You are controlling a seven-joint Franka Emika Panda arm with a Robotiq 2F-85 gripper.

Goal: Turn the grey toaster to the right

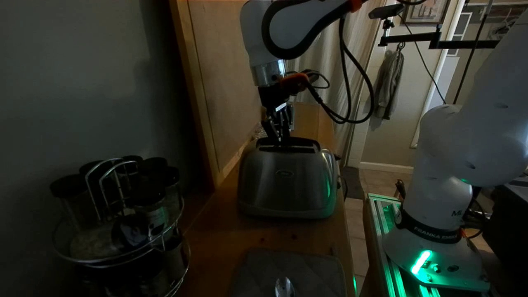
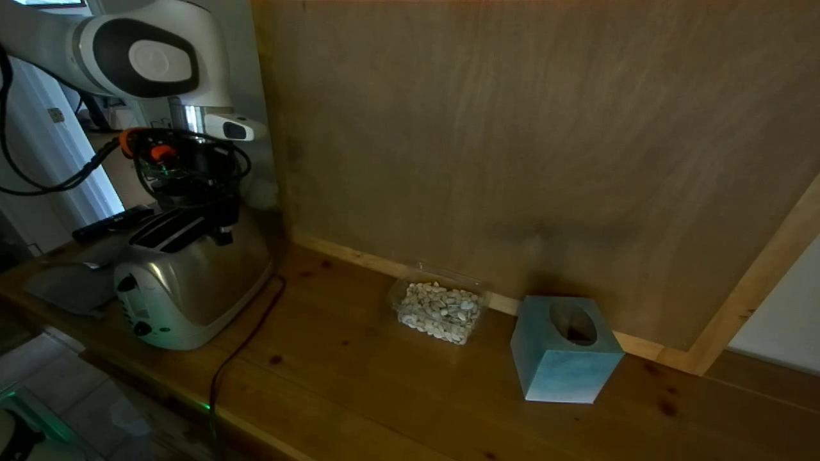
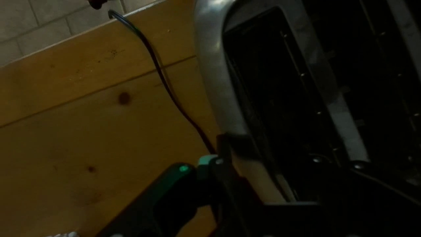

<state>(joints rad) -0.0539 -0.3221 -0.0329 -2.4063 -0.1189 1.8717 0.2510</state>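
The grey toaster [image 1: 286, 177] stands upright on the wooden counter, its broad side and logo facing the camera in an exterior view. Its end with the knobs shows in an exterior view [image 2: 150, 304]. In the wrist view, the toaster's metal rim [image 3: 212, 65] and dark slots are close. My gripper [image 3: 263, 161] points down at the toaster's top, also in both exterior views [image 1: 279, 136] [image 2: 214, 232]. One finger is outside the rim, against or very near it. The other is down in the dark slot. The toaster wall lies between them; whether they clamp it is hidden by darkness.
The toaster's black cord [image 2: 250, 342] runs over the counter's front edge. A clear box of pale pebbles [image 2: 442, 310] and a blue tissue box [image 2: 567, 349] stand along the wooden panel [image 2: 512, 141]. A spice rack [image 1: 123, 225] and a grey pad [image 1: 264, 272] with a spoon [image 1: 284, 287] are nearby.
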